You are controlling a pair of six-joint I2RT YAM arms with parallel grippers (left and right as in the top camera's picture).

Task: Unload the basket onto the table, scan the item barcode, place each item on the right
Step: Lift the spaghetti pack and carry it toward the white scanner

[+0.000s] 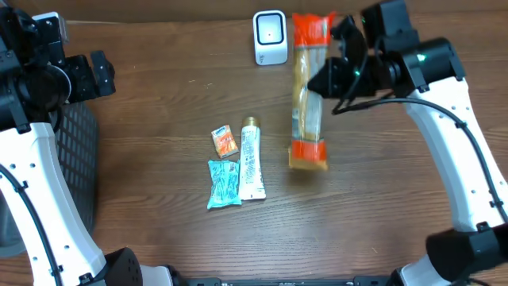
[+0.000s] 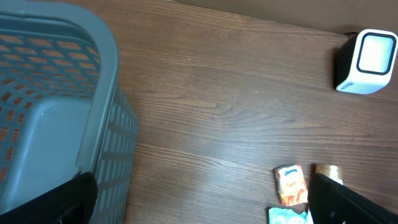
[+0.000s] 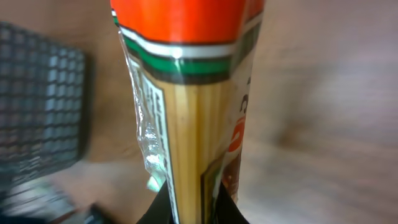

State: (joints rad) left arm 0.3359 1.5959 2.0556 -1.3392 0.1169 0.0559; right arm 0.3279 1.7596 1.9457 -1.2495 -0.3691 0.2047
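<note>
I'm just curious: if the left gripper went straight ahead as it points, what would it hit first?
Probably the bare table, between the basket and the orange packet. Only wood shows ahead of the open left gripper, though depth is unclear.

Setting: mock shop checkout on a robot test bench. Evidence: wood-grain table (image 1: 159, 95), white barcode scanner (image 1: 270, 36), grey plastic shopping basket (image 2: 56, 99), packaged goods (spaghetti pack (image 1: 308, 95), tube (image 1: 252, 163)), white robot arms (image 1: 464, 159).

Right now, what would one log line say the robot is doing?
right gripper: shut on spaghetti pack | spaghetti pack: held up beside scanner | left gripper: open, near basket
</note>
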